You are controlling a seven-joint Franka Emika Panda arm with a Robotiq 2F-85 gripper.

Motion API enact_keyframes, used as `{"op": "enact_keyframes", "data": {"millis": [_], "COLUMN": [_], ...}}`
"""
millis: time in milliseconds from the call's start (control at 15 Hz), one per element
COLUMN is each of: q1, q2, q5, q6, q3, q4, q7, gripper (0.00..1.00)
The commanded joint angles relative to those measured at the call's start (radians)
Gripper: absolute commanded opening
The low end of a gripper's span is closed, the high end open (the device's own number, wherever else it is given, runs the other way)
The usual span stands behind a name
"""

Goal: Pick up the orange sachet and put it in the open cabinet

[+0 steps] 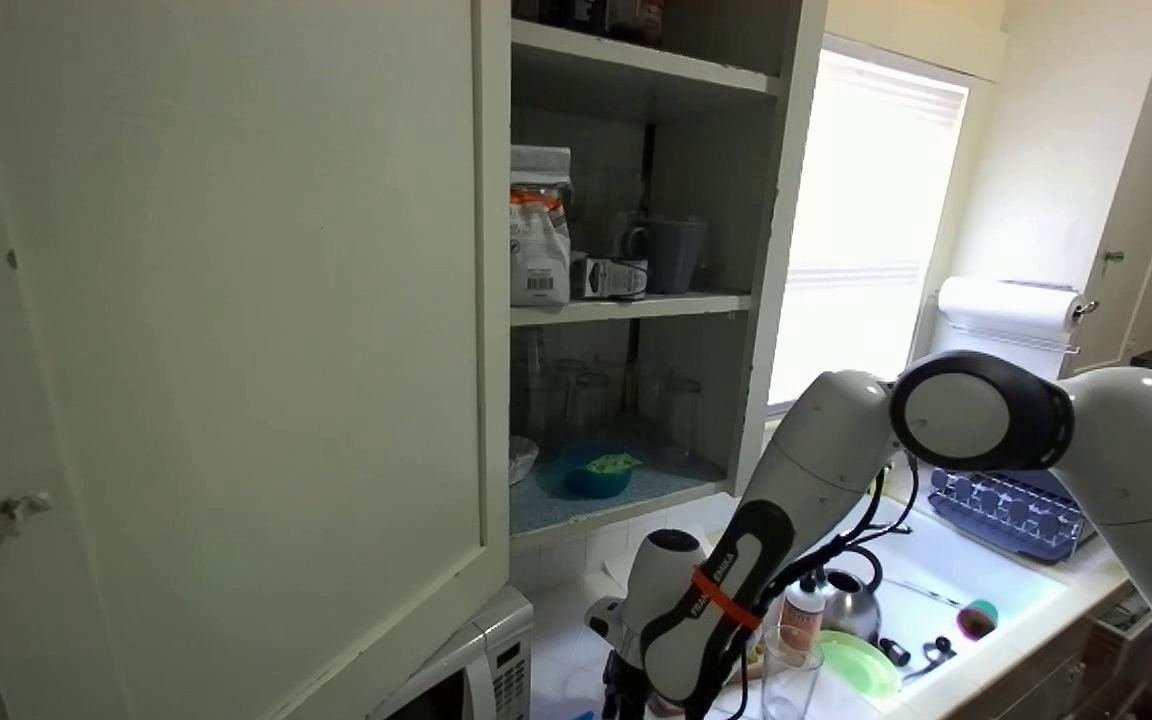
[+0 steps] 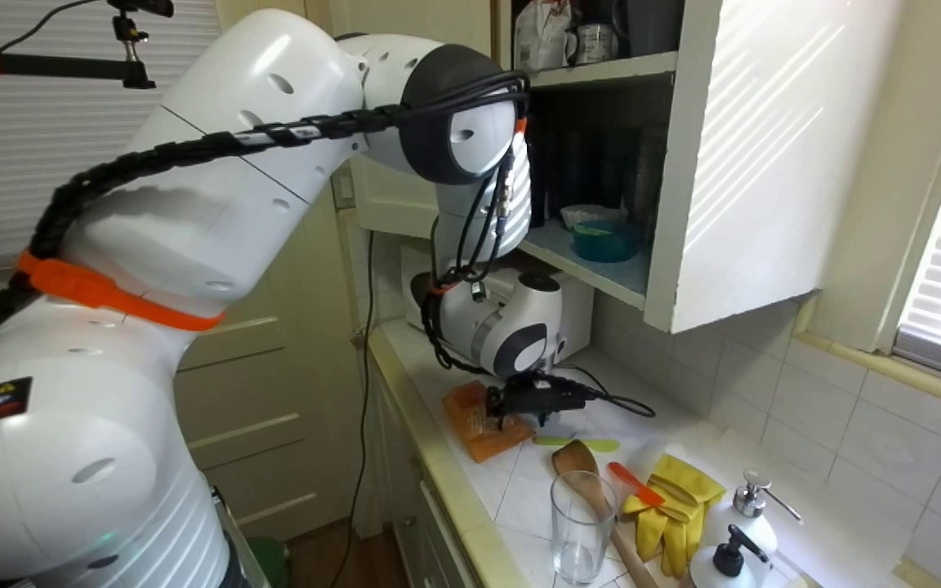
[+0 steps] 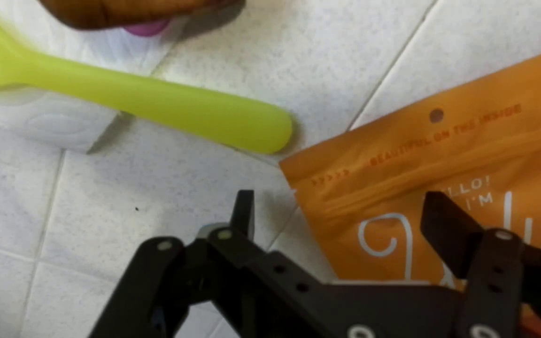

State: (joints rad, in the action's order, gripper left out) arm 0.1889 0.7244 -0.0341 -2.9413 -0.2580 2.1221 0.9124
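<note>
On the white tiled counter the orange sachet (image 2: pixel 470 416) lies flat, near the counter's front edge. In the wrist view its printed face shows, with the sachet (image 3: pixel 374 192) running off the right side. My gripper (image 3: pixel 342 206) stands open over its left corner. One finger (image 3: pixel 243 211) is above bare tile beyond the sachet's edge, the other above the print; nothing is gripped. From an exterior view the gripper (image 2: pixel 522 421) points down, low over the sachet. The open cabinet (image 1: pixel 671 480) shows shelves above the counter, its white door (image 1: pixel 236 300) swung wide.
On the cabinet's lowest shelf sit a teal bowl (image 1: pixel 598 482) and several glasses. A lime utensil (image 3: pixel 181 108) lies beside the sachet. Nearby are a wooden spoon (image 2: pixel 577 465), a drinking glass (image 2: pixel 581 531), yellow gloves (image 2: pixel 675 498) and pump bottles (image 2: pixel 744 523). A microwave (image 1: pixel 511 650) stands under the cabinet.
</note>
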Motion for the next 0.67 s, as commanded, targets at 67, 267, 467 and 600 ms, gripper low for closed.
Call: {"op": "enact_keyframes", "data": {"millis": [67,267,467,600], "q1": [-0.005,0.009,0.024,0.023], "q2": [0.023,0.029,0.033,0.035], "q5": [-0.052,-0.047,-0.036,-0.032], "q6": [0.053,0.077,0.106,0.131], "q3": [0.023,0.010,-0.011,-0.014], "q4": [-0.023,-0.029,-0.037,-0.045], "q7": [-0.031,-0.019,-0.007,-0.006], "gripper": [0.90,0.93,0.95,0.96]}}
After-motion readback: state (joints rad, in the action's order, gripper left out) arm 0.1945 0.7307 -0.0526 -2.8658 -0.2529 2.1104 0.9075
